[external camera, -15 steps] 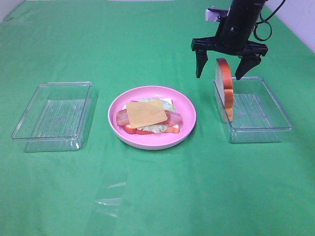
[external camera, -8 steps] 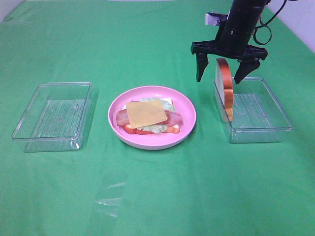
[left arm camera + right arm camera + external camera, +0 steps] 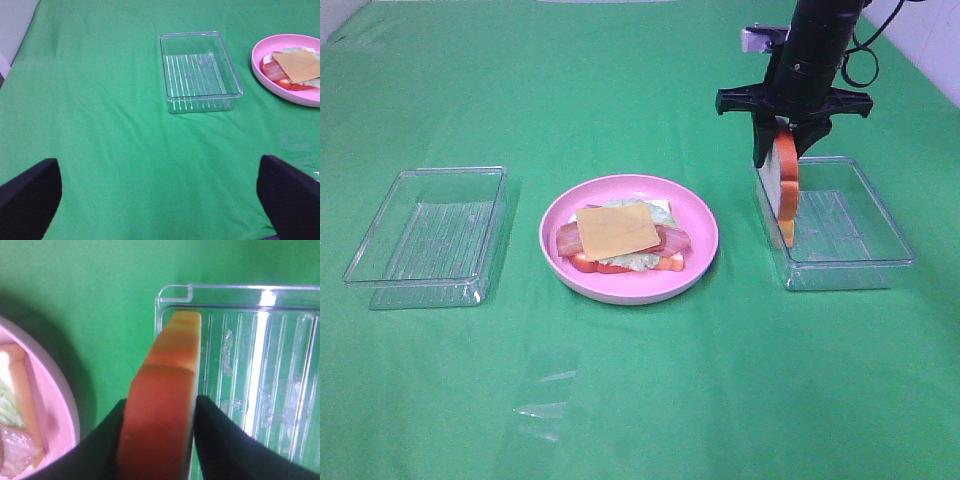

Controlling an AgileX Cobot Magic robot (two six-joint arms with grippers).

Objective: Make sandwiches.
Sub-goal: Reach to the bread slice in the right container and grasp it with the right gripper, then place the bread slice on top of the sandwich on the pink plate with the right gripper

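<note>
Right wrist view: right gripper (image 3: 159,440) fingers (image 3: 222,442) clamp an upright bread slice (image 3: 162,410); left gripper (image 3: 160,200) fingers spread wide.

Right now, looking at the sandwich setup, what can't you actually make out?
- Bottom bread slice on the pink plate: exterior high view, mostly covered by cheese, bacon and lettuce.
- Upright bread slice: right wrist view, lower end cut off by the frame edge and the jaws.
- Left gripper: left wrist view, only blurred dark jaw tips at the frame corners.
- Plate: left wrist view, cut off by the frame edge.

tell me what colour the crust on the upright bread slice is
Orange-brown crust, clearest in the right wrist view.
</note>
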